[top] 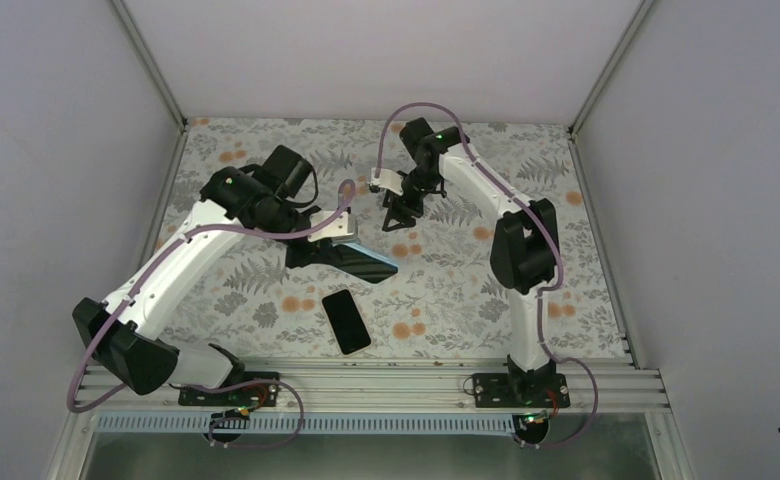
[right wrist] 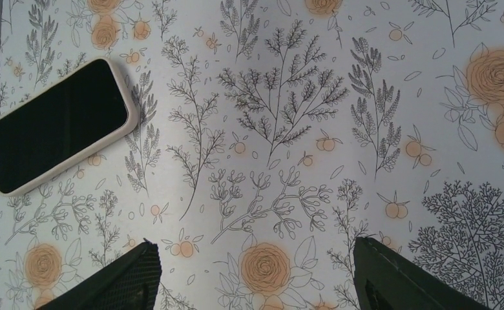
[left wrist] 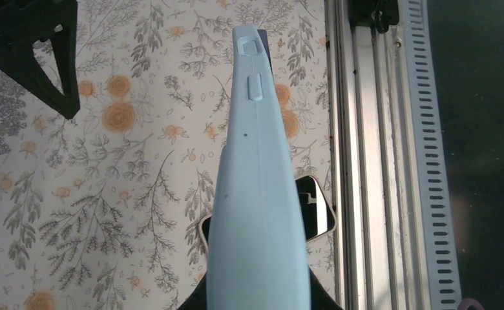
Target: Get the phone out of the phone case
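— Flowered tablecloth point(top: 436, 290) across the whole surface, white walls point(top: 366, 50) round it. What sits lowest in the top view?

— Just past the metal rail point(top: 386, 378), the phone point(top: 346, 321). It lies flat on the cloth, dark screen up, at bottom centre of the frame.

— Which way does it run?

— Steeply. Its upper end leans toward the upper left and its lower end points at the rail, lower right. In the right wrist view it sits at the upper left, pale-rimmed, slanting from lower left to upper right.

— So it is outside its cover?

— Yes. The phone case point(top: 371, 262) is just above it in the frame and apart from it. It is light blue and held off the cloth by the left gripper point(top: 324, 255), which is clamped on one end.

— And its long axis?

— It runs from that gripper rightward and a little down, free end pointing right. The left wrist view shows it edge-on, side buttons point(left wrist: 254, 85) facing the camera, running straight up the frame, with a corner of the phone showing past its right edge.

— Farther back?

— The right gripper point(right wrist: 254, 248), upper centre of the top view, jaws spread wide over the cloth.
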Action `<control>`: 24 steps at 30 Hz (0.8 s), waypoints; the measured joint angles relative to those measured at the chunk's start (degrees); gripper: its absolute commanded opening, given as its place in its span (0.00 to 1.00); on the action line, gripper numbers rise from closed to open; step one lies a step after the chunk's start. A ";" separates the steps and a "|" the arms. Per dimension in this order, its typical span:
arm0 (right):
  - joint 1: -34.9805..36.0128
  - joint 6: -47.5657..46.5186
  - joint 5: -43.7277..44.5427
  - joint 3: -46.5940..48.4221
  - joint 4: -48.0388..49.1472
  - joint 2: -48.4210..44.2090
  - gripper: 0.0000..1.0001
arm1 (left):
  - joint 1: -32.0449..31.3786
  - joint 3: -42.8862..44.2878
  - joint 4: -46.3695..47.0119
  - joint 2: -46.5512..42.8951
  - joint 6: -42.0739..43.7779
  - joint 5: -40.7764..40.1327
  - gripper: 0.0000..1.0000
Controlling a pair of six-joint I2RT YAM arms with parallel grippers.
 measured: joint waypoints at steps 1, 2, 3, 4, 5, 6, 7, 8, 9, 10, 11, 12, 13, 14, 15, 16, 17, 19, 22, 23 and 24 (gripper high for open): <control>-0.07 0.00 0.07 -0.04 -0.07 -0.09 0.75 | -0.02 -0.07 0.28 -0.09 -0.04 -0.24 0.02; -0.33 0.00 0.07 -0.55 0.31 -0.44 0.75 | -0.02 -0.37 0.94 -0.31 -0.22 -0.66 0.02; -0.42 -0.02 0.00 -2.08 1.03 -1.33 0.75 | -0.02 -1.05 2.01 -0.76 -0.52 -1.40 0.02; -0.50 -0.02 -0.07 -3.80 1.40 -2.43 0.76 | -0.02 -1.84 3.26 -1.31 -0.96 -2.29 0.02; -0.70 -0.07 -0.46 -7.52 2.19 -4.92 0.76 | -0.02 -2.86 4.70 -1.99 -1.36 -3.23 0.02; -0.96 -0.09 -0.52 -8.83 2.03 -5.95 0.76 | 0.00 -4.09 6.36 -2.78 -1.86 -4.31 0.02; -1.22 -0.15 -1.07 -12.20 3.13 -8.50 0.76 | 0.07 -5.22 7.87 -3.45 -2.21 -5.20 0.02; -1.55 -0.20 -1.38 -15.08 3.32 -10.97 0.76 | 0.13 -6.08 9.01 -3.85 -2.54 -5.97 0.02; -1.60 -0.22 -1.90 -17.66 3.45 -13.46 0.76 | 0.26 -6.88 10.43 -4.09 -2.86 -6.78 0.02; -1.86 -0.22 -2.43 -19.93 3.56 -15.82 0.76 | 0.35 -7.26 11.26 -4.07 -2.99 -7.23 0.02; -1.90 -0.22 -2.86 -21.68 3.76 -17.88 0.76 | 0.37 -7.39 12.00 -3.80 -3.08 -7.58 0.02; -1.95 -0.20 -3.50 -23.54 4.28 -19.96 0.75 | 0.42 -7.39 12.66 -3.50 -3.13 -7.69 0.02; -1.88 -0.20 -4.20 -25.42 5.09 -21.99 0.75 | 0.48 -7.39 13.46 -3.06 -3.13 -7.67 0.02; -1.88 -0.15 -4.87 -26.84 5.55 -23.45 0.75 | 0.52 -7.39 14.12 -2.64 -3.13 -7.63 0.02; -1.84 -0.09 -5.40 -28.13 6.16 -24.68 0.75 | 0.66 -7.39 14.58 -2.16 -3.17 -7.58 0.02; -1.84 0.02 -5.88 -29.20 6.71 -25.55 0.75 | 0.70 -7.39 14.91 -1.66 -3.17 -7.43 0.02; -1.84 0.13 -6.32 -30.03 7.26 -26.08 0.75 | 0.70 -7.39 15.15 -1.20 -3.21 -7.37 0.02; -1.84 0.52 -6.93 -31.52 8.59 -26.75 0.75 | 0.70 -7.37 15.61 -0.35 -3.30 -6.97 0.02; -1.84 1.46 -7.23 -32.96 11.15 -26.93 0.74 | 0.70 -7.30 15.89 0.46 -3.32 -6.45 0.02; -1.86 1.66 -7.23 -33.20 11.82 -26.93 0.74 | 0.70 -7.30 15.87 0.46 -3.32 -6.36 0.02; -1.90 1.84 -7.21 -33.42 12.61 -26.93 0.74 | 0.70 -7.30 15.85 0.46 -3.32 -6.25 0.02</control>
